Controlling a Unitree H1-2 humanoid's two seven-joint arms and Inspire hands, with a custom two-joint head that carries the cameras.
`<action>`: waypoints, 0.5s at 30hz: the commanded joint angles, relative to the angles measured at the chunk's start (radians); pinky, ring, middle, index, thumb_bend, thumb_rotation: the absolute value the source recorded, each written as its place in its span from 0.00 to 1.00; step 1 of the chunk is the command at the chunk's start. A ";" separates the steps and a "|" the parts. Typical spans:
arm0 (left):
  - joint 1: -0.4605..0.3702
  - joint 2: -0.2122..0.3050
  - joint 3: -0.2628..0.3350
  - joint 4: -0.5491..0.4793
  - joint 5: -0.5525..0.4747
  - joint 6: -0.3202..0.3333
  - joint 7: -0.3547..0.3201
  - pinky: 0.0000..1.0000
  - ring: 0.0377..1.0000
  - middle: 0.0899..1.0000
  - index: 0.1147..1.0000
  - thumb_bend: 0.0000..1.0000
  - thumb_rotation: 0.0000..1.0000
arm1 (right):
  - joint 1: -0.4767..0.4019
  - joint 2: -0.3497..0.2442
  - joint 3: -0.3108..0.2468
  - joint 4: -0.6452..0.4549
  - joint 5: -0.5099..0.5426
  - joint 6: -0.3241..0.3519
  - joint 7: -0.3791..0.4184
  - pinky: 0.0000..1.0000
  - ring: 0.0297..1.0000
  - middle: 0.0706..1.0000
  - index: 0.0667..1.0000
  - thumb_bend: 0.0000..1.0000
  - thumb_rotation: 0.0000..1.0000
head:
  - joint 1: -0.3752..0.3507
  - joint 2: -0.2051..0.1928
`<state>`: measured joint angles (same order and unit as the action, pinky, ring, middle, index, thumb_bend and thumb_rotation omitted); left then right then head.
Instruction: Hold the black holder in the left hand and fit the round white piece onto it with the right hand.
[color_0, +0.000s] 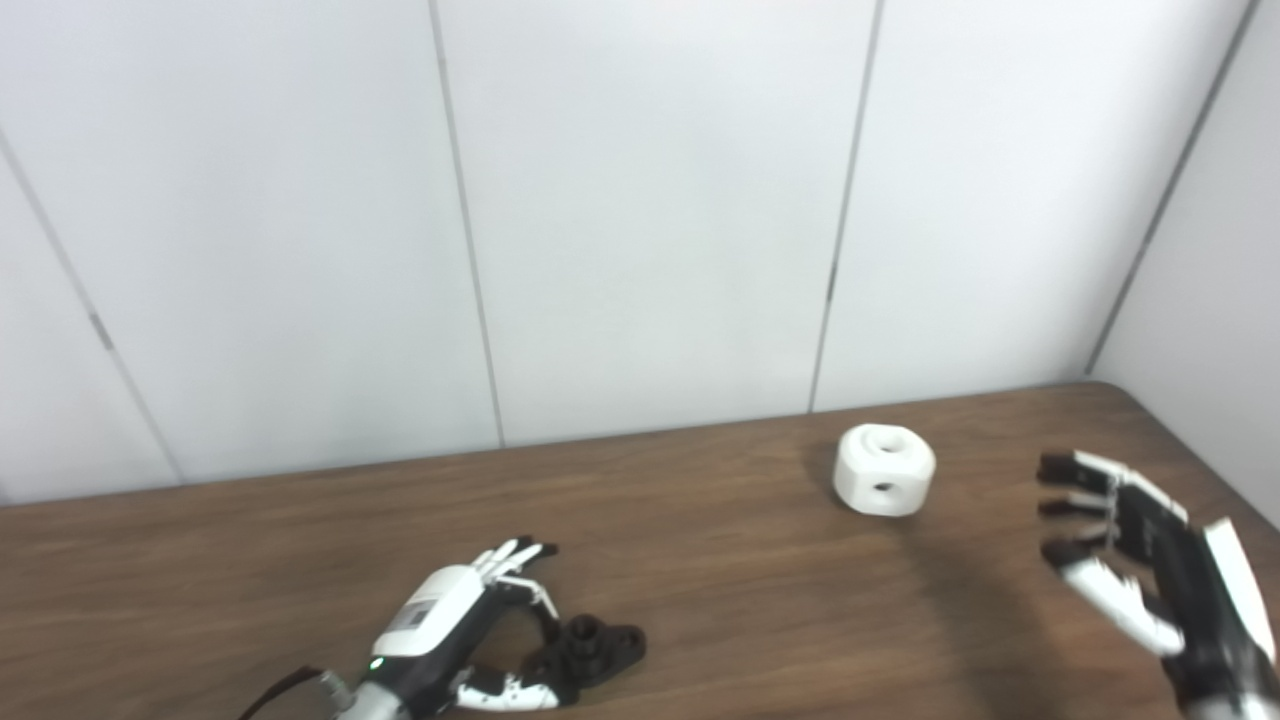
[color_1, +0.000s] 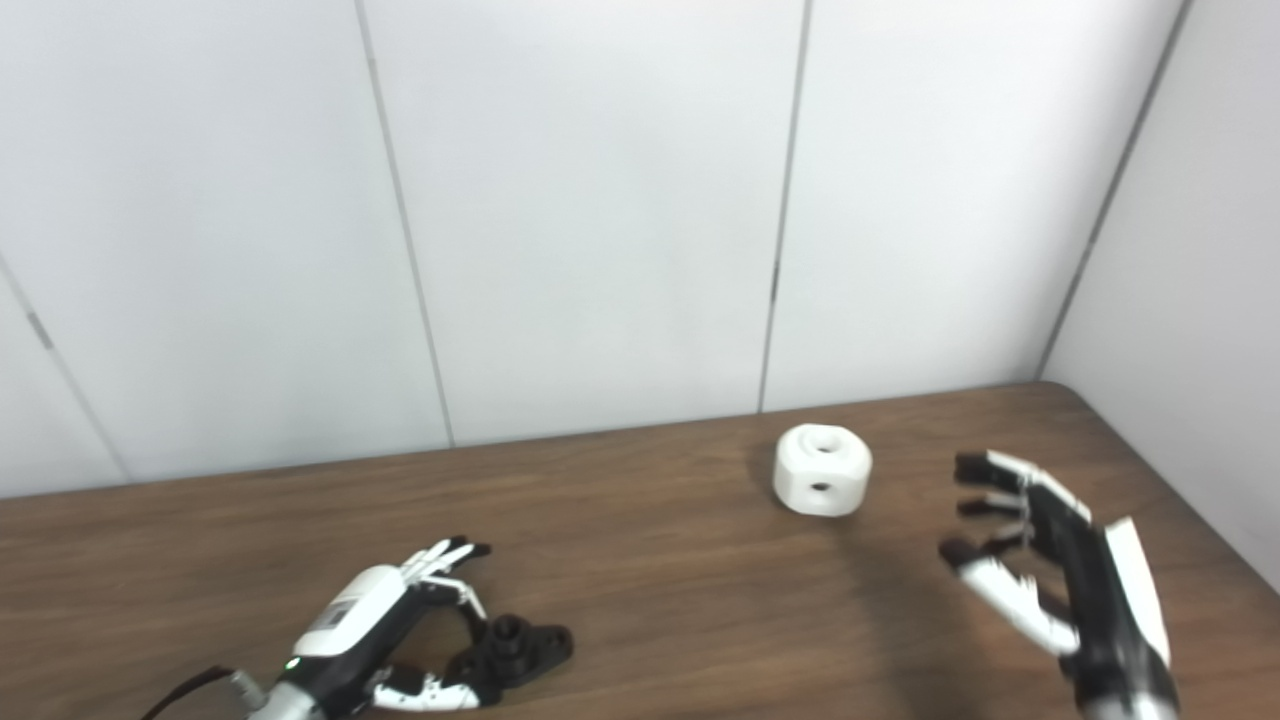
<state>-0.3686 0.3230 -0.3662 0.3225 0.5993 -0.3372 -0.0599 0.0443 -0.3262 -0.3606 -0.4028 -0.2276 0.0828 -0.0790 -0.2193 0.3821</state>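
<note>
a dark brown wood-grain tabletop (color_0: 700, 520) meets a pale white panelled wall (color_0: 640, 200) with thin vertical seams behind it.

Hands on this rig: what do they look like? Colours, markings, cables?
Both are black frames with white shells. The left hand has a white back plate with a grey label, a green light at the wrist and a dark cable trailing off. The right hand has white finger segments and black tips.

Left robot hand (color_0: 455, 625), right robot hand (color_0: 1150, 560): black-and-white shells, black fingertips.
</note>
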 joint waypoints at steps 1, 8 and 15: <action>-0.015 0.005 -0.007 0.025 0.023 0.006 -0.002 1.00 1.00 0.94 0.42 0.51 0.05 | -0.042 -0.065 -0.025 -0.022 -0.044 0.039 -0.002 0.55 0.72 0.77 0.79 0.75 0.68 | -0.022 -0.002; -0.024 0.025 0.003 0.069 -0.006 -0.048 0.003 1.00 1.00 0.94 0.42 0.51 0.05 | -0.118 -0.216 0.006 0.031 -0.139 0.159 0.075 0.66 0.85 0.88 0.90 0.95 0.70 | -0.126 -0.007; -0.029 0.068 0.015 0.092 -0.052 -0.097 -0.026 1.00 1.00 0.95 0.41 0.51 0.05 | -0.227 -0.323 0.127 0.100 -0.218 0.283 0.192 0.74 0.97 1.00 0.97 1.00 0.70 | -0.236 0.008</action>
<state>-0.3899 0.3531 -0.3574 0.3990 0.5418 -0.4383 -0.0651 -0.1349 -0.6016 -0.2394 -0.2970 -0.4164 0.3527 0.0976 -0.4539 0.3912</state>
